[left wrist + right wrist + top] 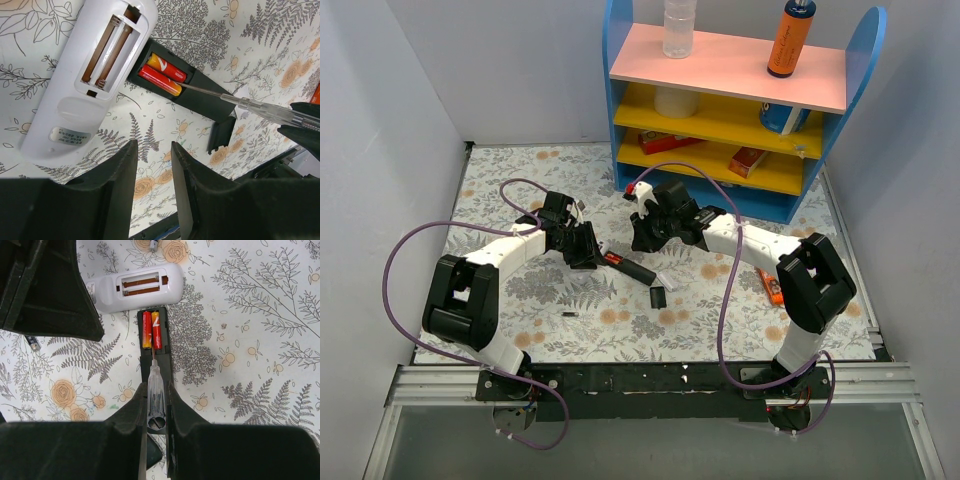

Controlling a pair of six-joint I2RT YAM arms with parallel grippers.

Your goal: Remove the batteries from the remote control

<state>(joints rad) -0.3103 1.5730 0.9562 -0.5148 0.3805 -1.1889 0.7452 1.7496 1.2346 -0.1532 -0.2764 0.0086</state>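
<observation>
Two batteries [151,330] sit in one black remote [207,105] just ahead of the right claw [156,392]; one white remote [107,295] lies beyond, one screwdriver [155,385] in its grip.

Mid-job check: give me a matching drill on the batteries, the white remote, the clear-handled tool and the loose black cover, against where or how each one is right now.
Things:
1. batteries
2. white remote
3. clear-handled tool
4. back cover

States:
A. compartment empty
B. lying loose on the floral mat
C. seated in the remote control
D. clamped in the right claw

Pairs: 1-C, 2-A, 3-D, 4-B
</observation>
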